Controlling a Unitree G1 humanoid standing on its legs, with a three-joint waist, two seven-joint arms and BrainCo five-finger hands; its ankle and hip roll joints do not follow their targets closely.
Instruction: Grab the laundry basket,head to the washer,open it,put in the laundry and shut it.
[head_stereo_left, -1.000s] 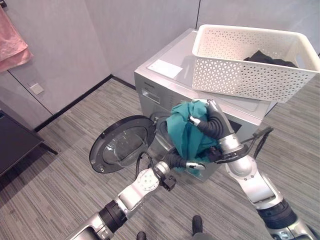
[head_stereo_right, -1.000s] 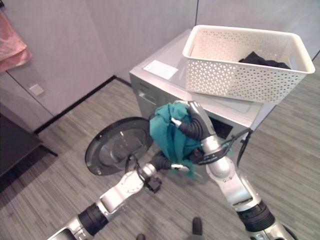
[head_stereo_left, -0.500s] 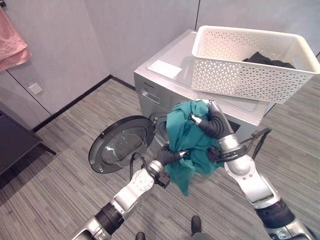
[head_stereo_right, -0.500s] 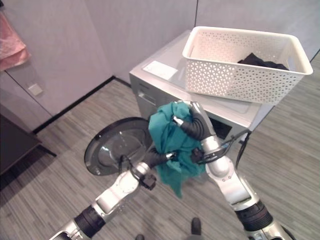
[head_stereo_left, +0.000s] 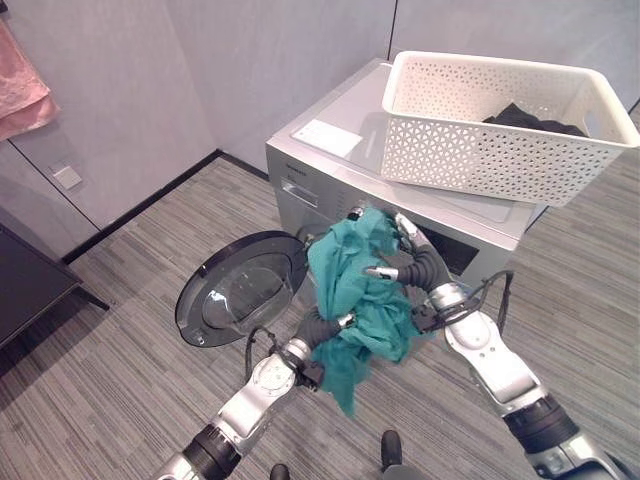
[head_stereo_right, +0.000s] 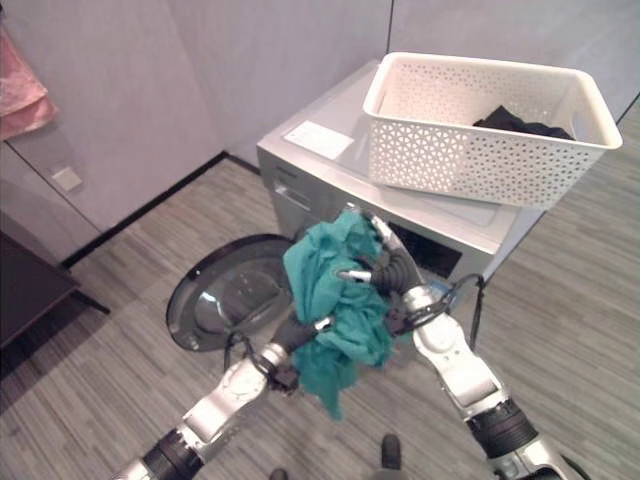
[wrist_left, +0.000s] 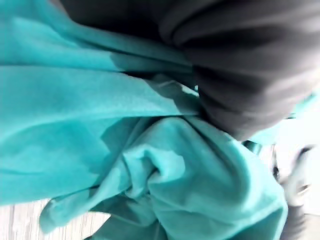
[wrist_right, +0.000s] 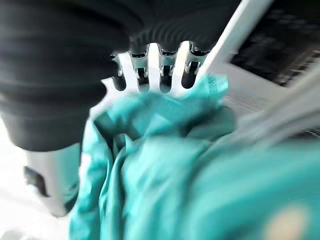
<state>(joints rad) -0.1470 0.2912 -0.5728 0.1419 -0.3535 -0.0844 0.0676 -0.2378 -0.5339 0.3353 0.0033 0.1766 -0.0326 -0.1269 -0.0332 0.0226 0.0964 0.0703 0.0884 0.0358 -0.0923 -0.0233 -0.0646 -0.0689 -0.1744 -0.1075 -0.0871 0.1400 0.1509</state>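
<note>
- Lowered since the earlier frame: teal garment (head_stereo_left: 352, 290) and both hands, now nearer the washer (head_stereo_left: 330, 165) front; a loose tail now hangs below the bundle.
- Step in hand: loading laundry. Door (head_stereo_left: 240, 288) swung fully open to the robot's left; basket (head_stereo_left: 500, 150) parked on the washer top, dark laundry (head_stereo_left: 530, 115) still inside.
- Right hand (head_stereo_left: 415, 262): fingers (wrist_right: 150, 70) fairly straight, laid against the upper side of the garment.
- Left hand (head_stereo_left: 322, 325): under the bundle, buried in cloth; fingers closed on the garment.
- Next move, judged: let go with the right hand and draw it back, leaving the garment in the left.
- Edges: keep the hanging tail clear of the opening's rim and door.
- Open room: bare floor (head_stereo_left: 130, 290) to the left and front.
</note>
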